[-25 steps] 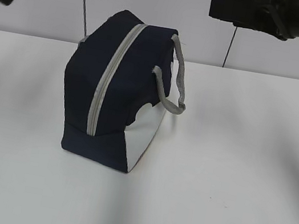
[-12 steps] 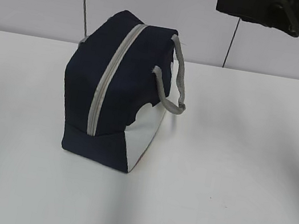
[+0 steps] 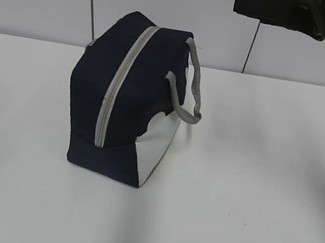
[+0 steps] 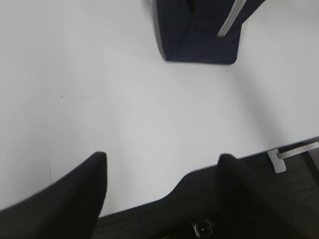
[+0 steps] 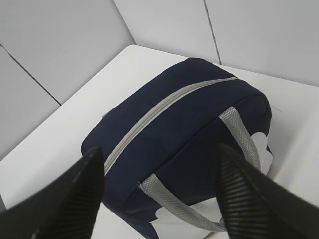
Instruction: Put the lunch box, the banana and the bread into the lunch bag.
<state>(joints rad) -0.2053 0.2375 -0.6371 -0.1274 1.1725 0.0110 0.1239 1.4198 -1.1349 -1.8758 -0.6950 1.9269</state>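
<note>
The left gripper (image 4: pixel 162 191) hangs spread and empty over the table's (image 3: pixel 250 194) near edge; left of centre stands the lunch bag (image 3: pixel 130 97), upright, its grey zipper (image 3: pixel 118 85) closed along the top; the right gripper (image 5: pixel 159 186), fingers parted and holding nothing, hovers to the right of the bag, higher than its strap handle (image 5: pixel 239 132).

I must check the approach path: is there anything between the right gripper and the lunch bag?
Nothing visible stands between them. In the right wrist view the right gripper, jaws open, hangs to the right of the lunch bag, looking across at its closed grey zipper and strap handles, apart from the fabric.
</note>
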